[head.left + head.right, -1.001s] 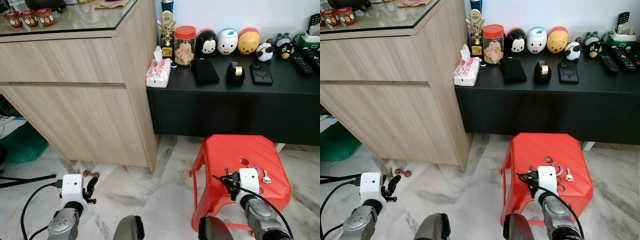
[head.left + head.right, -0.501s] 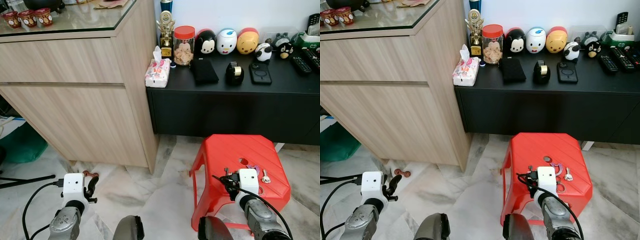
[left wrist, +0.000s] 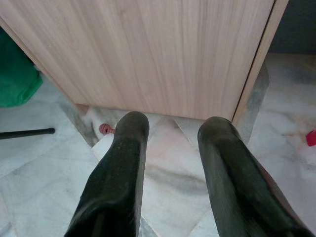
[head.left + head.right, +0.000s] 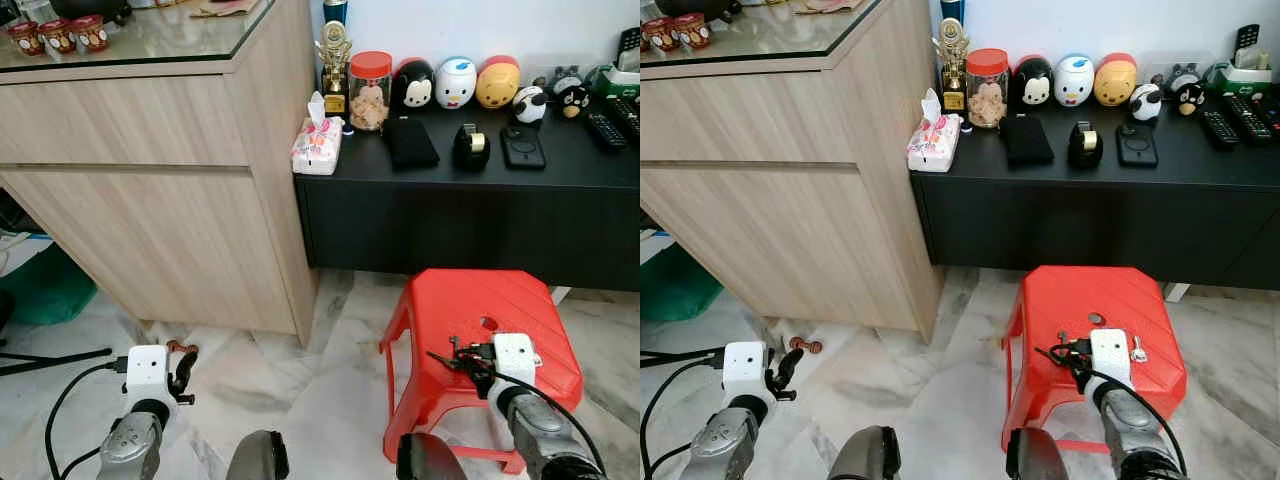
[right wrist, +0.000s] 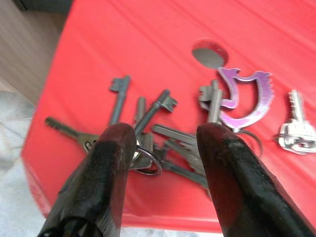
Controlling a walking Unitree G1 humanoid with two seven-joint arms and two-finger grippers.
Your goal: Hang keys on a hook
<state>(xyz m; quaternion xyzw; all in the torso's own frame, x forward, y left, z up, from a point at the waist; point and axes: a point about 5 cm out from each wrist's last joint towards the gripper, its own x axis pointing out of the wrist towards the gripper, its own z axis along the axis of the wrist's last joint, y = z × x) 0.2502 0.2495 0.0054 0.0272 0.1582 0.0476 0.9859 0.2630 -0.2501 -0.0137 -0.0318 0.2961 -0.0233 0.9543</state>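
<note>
Eye views: the keys (image 4: pixel 1072 352) lie on a red stool (image 4: pixel 470 300) at near right, under the right gripper (image 4: pixel 462 358). A wooden cabinet (image 4: pixel 150 170) stands left, a black desk (image 4: pixel 560 160) far right, on marble floor (image 4: pixel 300 380).

Left wrist: left gripper (image 3: pixel 170 148) over the floor, fingers apart.

Right wrist: several grey keys and 1 purple tag (image 5: pixel 244 98); fingers (image 5: pixel 116 163) apart just above them.

Open stool (image 4: pixel 1095 290) top around the keys (image 5: pixel 163 131) (wooden cabinet (image 4: pixel 150 200) well left, black console (image 4: pixel 470 215) behind).
</note>
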